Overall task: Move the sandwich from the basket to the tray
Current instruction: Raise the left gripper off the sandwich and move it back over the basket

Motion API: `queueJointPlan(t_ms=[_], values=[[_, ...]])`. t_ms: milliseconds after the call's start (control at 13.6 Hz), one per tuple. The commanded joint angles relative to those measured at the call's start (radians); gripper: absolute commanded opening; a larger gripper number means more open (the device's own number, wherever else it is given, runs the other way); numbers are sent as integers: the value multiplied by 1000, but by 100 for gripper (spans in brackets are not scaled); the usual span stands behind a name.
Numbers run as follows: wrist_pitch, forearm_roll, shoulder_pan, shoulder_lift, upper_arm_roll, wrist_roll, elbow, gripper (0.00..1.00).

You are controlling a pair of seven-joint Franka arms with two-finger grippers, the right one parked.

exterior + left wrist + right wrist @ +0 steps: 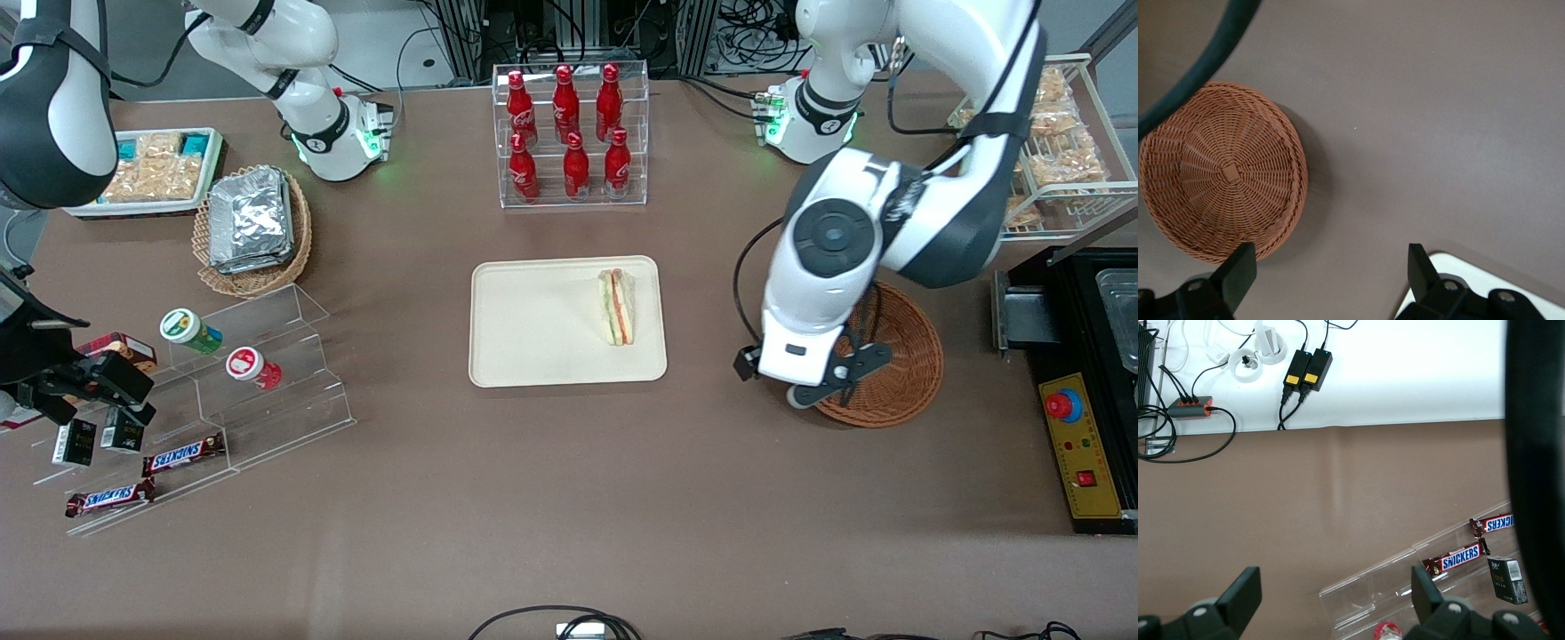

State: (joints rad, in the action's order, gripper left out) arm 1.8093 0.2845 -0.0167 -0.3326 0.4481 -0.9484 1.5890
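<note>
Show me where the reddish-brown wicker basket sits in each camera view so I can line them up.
Front view: the basket lies on the table beside the tray, partly covered by the working arm; the open gripper hangs at its edge.
Left wrist view: basket empty, seen from above.
Right wrist view: not in it.
Shared landmark: the tray corner.

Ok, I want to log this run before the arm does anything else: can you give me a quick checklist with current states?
1. Sandwich lies on the tray: ok.
2. Sandwich fully inside the tray rim: ok.
3. Basket holds nothing: ok.
4. Gripper open, nothing between its fingers: ok.
5. Gripper apart from the sandwich, above the table between basket and tray: ok.
6. Sandwich wrap intact: cannot tell.
</note>
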Motion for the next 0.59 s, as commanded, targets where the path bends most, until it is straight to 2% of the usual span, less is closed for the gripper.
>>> queueJointPlan(t_ms=[0, 147, 515], values=[[-53, -89, 38, 117, -47, 158, 34, 100], [-65, -166, 38, 205, -127, 317, 80, 100], [-200, -229, 40, 342, -249, 710, 109, 100]])
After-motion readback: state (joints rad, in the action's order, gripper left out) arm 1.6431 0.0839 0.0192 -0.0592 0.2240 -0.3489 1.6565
